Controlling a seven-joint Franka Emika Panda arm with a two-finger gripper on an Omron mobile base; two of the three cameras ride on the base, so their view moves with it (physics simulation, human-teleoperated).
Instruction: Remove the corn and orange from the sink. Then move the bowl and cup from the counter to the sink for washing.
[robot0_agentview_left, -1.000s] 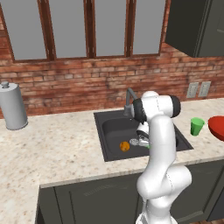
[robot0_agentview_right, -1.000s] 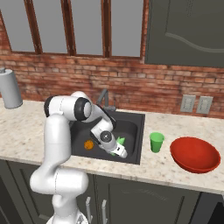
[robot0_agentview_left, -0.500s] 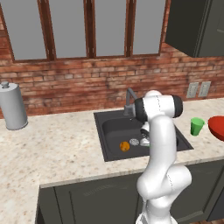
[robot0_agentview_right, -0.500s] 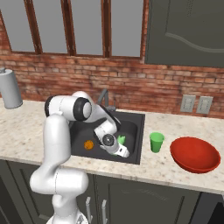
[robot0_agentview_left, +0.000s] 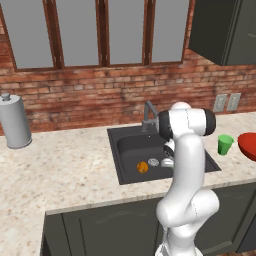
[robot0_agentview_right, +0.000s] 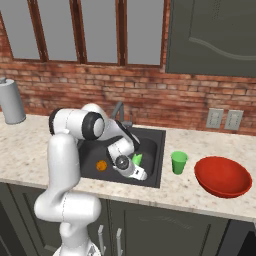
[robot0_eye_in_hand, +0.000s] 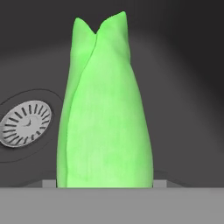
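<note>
The bright green corn (robot0_eye_in_hand: 105, 109) stands close in front of the hand camera, over the dark sink (robot0_eye_in_hand: 183, 87) floor beside the silver drain (robot0_eye_in_hand: 25, 123). My gripper (robot0_eye_in_hand: 105, 183) is shut on the corn, with a grey pad edge showing at each side of its base. From the right base view the hand is low in the sink (robot0_agentview_right: 152, 145) with the corn (robot0_agentview_right: 136, 159) at its tip. The orange (robot0_agentview_left: 142, 167) lies on the basin floor left of the drain (robot0_agentview_left: 153, 162). The green cup (robot0_agentview_right: 179, 162) and the red bowl (robot0_agentview_right: 222, 176) stand on the counter right of the sink.
A dark angular faucet (robot0_agentview_left: 147, 112) rises behind the basin, close to my arm. A grey cylindrical canister (robot0_agentview_left: 14, 122) stands far left on the speckled counter (robot0_agentview_left: 60, 170). A brick wall with outlets (robot0_agentview_right: 224, 119) backs the counter.
The hand has shifted slightly inside the basin with the corn at its tip. The orange, cup and bowl have not moved.
</note>
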